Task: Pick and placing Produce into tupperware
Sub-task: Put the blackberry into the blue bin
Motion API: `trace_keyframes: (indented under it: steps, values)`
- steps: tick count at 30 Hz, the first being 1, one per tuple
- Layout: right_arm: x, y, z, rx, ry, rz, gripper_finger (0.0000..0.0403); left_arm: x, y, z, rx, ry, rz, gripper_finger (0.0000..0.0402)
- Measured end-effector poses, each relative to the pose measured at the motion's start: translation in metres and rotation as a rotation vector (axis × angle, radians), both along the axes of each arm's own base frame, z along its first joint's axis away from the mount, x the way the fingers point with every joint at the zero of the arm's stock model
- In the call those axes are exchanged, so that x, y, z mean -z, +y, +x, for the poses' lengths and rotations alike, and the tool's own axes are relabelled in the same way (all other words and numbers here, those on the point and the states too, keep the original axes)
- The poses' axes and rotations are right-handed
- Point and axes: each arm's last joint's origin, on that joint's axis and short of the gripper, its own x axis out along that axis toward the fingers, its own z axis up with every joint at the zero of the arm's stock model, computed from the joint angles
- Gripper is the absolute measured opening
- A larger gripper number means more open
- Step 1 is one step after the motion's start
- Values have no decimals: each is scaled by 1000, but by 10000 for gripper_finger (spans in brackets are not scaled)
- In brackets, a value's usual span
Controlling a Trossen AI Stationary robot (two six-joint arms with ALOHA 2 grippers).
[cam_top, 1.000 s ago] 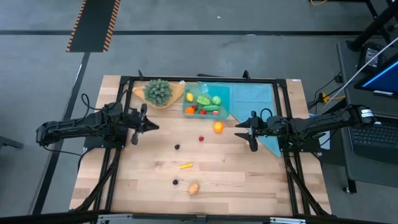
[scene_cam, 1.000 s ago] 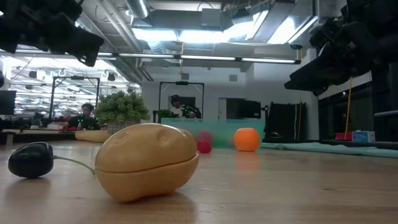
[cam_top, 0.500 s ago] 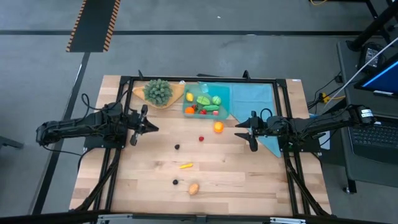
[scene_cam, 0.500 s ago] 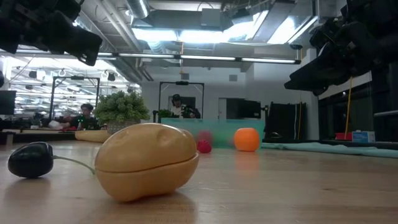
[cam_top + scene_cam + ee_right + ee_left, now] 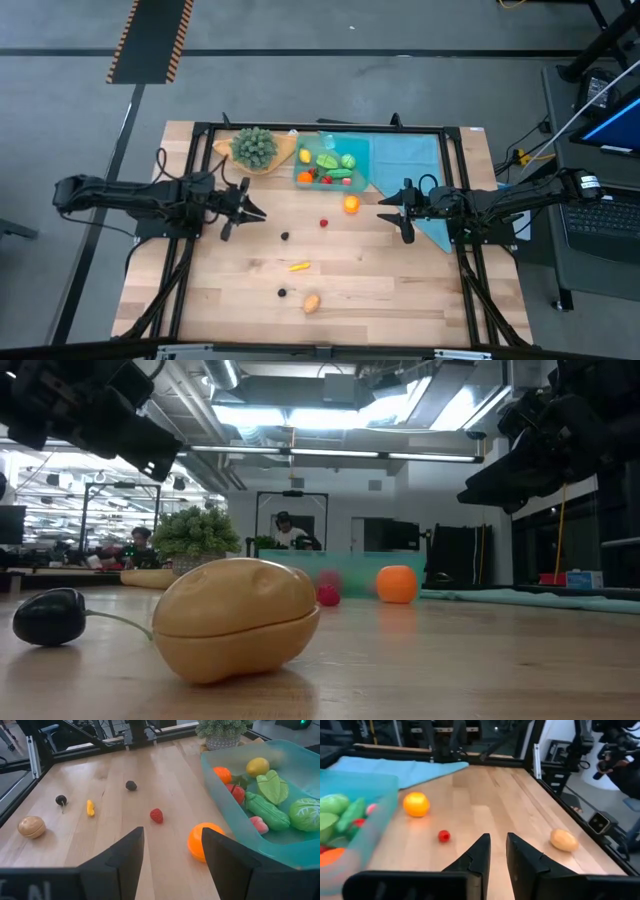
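Hidden: your tupperware [image 5: 260, 805] is cut off at the right wrist view's edge.
Left gripper [image 5: 497, 851]: fingers narrowly apart, empty.
Right gripper [image 5: 172, 847]: fingers apart, empty.
Potato [image 5: 236, 618]: smooth, tan, seamed.

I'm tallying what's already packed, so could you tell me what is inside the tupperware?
The tupperware holds a lemon, leafy greens, cucumber, cabbage, plus red and orange pieces. Anything beneath them is hidden.

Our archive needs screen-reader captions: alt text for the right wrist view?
The open right gripper hangs empty over a wooden table, facing an orange beside a teal tupperware holding toy produce. A strawberry, potato and other small pieces lie loose.
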Motion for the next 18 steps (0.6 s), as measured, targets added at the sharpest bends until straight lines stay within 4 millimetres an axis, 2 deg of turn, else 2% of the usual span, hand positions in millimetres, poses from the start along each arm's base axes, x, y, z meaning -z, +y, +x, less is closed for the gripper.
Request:
trace_keyframes:
  steps: [4, 12, 18]
  values:
    - [0, 0, 0, 0, 0, 0, 202, -4, -4, 9, 31, 9, -6, 64]
    - [0, 0, 0, 0, -5, 1, 202, -34, -16, 34, 83, -8, 69, 84]
    - [-1, 0, 0, 0, -8, 1, 202, -41, -27, 58, 52, 139, 153, 101]
